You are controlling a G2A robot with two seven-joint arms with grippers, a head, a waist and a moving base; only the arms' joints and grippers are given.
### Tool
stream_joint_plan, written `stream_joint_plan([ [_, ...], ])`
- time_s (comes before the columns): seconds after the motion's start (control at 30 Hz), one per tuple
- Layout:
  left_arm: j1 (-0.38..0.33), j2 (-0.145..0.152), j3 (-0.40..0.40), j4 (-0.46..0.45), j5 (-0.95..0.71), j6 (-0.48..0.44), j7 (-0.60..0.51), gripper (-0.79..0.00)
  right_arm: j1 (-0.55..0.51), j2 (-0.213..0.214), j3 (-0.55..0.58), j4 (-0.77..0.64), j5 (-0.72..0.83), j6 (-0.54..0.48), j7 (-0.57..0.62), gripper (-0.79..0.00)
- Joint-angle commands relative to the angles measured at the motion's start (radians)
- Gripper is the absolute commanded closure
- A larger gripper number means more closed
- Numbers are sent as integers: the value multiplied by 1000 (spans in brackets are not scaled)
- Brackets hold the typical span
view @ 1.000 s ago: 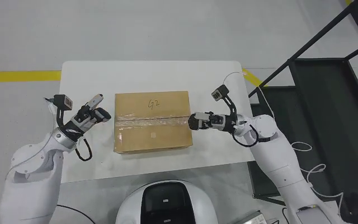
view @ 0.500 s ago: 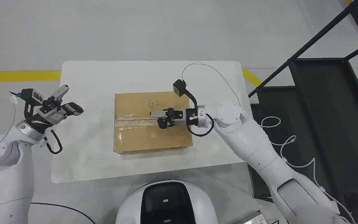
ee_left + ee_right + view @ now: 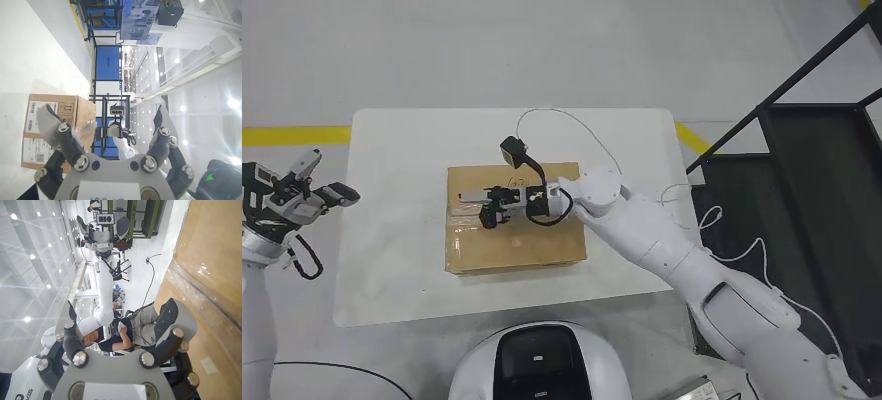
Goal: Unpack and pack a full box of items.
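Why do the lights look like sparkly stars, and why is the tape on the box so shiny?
Left wrist view: the ceiling lights flare into star-shaped streaks, a lens glare. Right wrist view: the same streaks, and the clear tape on the box glints where it bounces light back. Top view: even light on the white table, no sparkles.

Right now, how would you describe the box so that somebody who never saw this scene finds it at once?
Find the white table; near its middle lies a closed brown cardboard box. A strip of clear tape runs across its top, and the right gripper is open over that tape.
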Motion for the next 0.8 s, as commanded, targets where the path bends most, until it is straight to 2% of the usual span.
stream_joint_plan([
  [0.0,10,3,-14,1,-9,-1,1,-785,25,-24,-29,41,0,-3,-14,-785],
  [0.4,51,20,-73,-1,-44,3,-15,-785,110,-156,-128,280,17,-59,-72,-785],
  [0.77,104,27,-83,-47,-58,-12,-7,-785,156,-252,-158,413,21,-98,-59,-785],
])
